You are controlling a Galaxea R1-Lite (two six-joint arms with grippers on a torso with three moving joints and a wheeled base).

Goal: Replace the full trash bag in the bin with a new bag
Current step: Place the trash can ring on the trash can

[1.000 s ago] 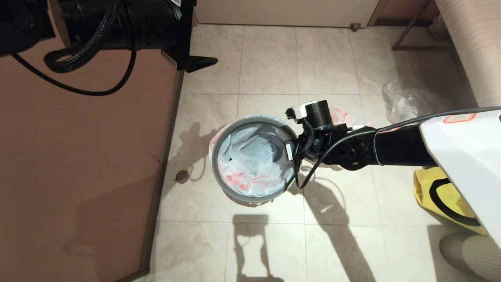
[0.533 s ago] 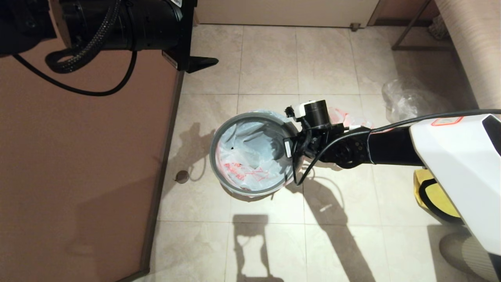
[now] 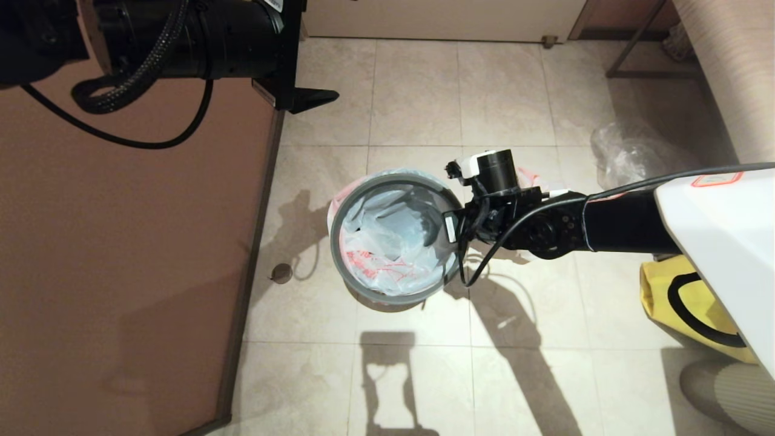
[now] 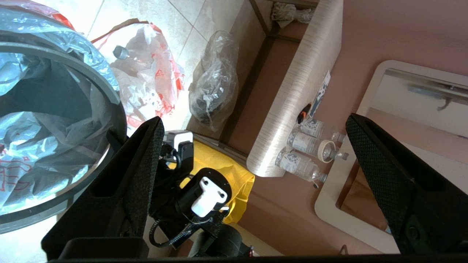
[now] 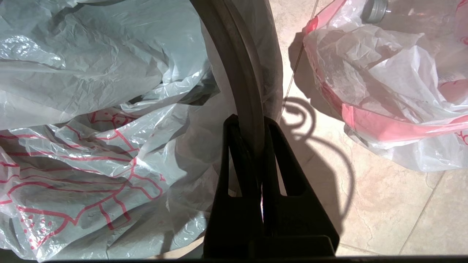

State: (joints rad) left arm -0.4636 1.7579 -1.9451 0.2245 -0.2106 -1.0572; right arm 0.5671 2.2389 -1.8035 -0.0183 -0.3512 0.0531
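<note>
The bin's grey ring (image 3: pixel 342 266) sits round the rim, and the new bag (image 3: pixel 387 242), thin white with red print, lines the inside. The bin's dark wall (image 4: pixel 47 87) shows through the plastic. My right gripper (image 5: pixel 252 120) is shut on the ring (image 5: pixel 241 80) at its right side, one finger inside and one outside; in the head view this right gripper (image 3: pixel 451 230) sits at the rim. The full trash bag (image 3: pixel 533 178) lies on the floor just behind my right wrist, bulging (image 5: pixel 395 91). My left gripper (image 4: pixel 254 120) is open and empty, raised at the upper left.
A clear bag with dark contents (image 3: pixel 629 151) lies at the back right beside a wood-grain cabinet (image 3: pixel 726 72). A yellow bag (image 3: pixel 678 297) sits under my right arm. A brown wall (image 3: pixel 121 272) runs along the left. A small round floor mark (image 3: pixel 281 273) lies left of the bin.
My right gripper, still shut on the ring, has shifted it a little away from me and slightly right. The bag's folds inside have moved. The left arm has stayed put.
</note>
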